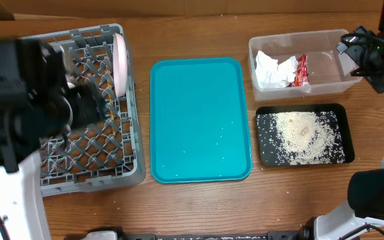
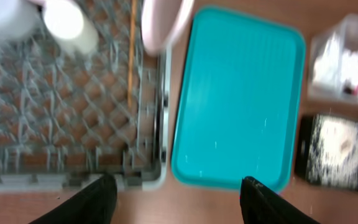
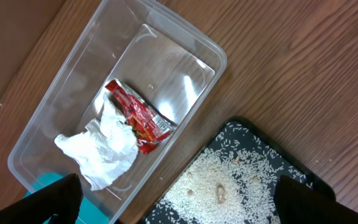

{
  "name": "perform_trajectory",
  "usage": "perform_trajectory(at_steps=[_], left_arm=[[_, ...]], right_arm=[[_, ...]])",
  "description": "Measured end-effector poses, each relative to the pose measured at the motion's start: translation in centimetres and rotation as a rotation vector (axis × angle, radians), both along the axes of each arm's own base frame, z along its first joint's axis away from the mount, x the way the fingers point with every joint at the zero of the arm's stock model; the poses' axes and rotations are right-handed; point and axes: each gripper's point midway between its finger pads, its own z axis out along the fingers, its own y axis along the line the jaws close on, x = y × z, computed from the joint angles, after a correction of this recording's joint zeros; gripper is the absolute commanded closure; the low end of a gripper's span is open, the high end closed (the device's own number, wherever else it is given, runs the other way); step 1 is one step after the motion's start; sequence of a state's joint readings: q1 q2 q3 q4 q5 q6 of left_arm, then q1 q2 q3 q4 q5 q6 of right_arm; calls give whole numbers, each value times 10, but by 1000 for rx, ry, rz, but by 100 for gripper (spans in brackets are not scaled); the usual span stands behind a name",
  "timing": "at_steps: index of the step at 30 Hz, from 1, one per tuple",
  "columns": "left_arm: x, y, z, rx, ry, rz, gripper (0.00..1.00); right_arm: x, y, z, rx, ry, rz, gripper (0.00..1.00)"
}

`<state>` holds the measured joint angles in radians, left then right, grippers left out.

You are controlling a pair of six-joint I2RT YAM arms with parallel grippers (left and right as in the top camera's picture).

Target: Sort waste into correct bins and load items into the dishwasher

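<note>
The left gripper (image 2: 179, 202) is spread and empty above the dish rack's (image 2: 73, 180) corner beside the teal tray (image 2: 241, 93) (one chopstick (image 2: 131, 56) lies inside). The right gripper (image 3: 179, 205), spread too, hangs over the clear tub (image 3: 163, 62) holding napkin (image 3: 104, 149) and wrapper (image 3: 138, 115).

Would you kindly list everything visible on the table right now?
dish rack: one, grey, table's left
plate: one, pink-white, on edge in the rack
cups: two, white, in the rack
chopstick: one seen, wooden, in the rack
teal tray: one, centre
clear tub: one, far right
napkin: one, white, in the tub
wrapper: one, red, in the tub
black tray: one, near right
rice: many grains, whitish, in black tray
table: one, brown wood
left gripper: open, black, above the rack
right gripper: open, black, above the tub
</note>
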<state>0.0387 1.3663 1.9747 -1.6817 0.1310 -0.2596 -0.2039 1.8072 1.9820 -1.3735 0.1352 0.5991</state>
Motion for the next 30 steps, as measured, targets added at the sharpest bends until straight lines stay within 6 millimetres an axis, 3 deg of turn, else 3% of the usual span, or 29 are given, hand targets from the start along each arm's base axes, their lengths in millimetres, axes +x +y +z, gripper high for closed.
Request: perform_trajectory(at_steps=[5, 7, 10, 15, 27, 30], left_arm=[[-41, -8, -25, -24, -6, -1, 28], [-58, -9, -29, -39, -41, 20, 0], [-86, -9, -38, -73, -75, 74, 0], [-113, -10, -57, -102, -40, 126, 0], [-122, -10, -68, -111, 24, 153, 0], [-108, -7, -65, -96, -30, 143, 0]], right_arm=[[0, 0, 0, 0, 0, 1, 0], [0, 0, 0, 0, 0, 0, 0], [0, 0, 0, 0, 0, 0, 0], [0, 0, 0, 0, 0, 1, 0], [0, 0, 0, 0, 0, 0, 0], [0, 0, 0, 0, 0, 0, 0]])
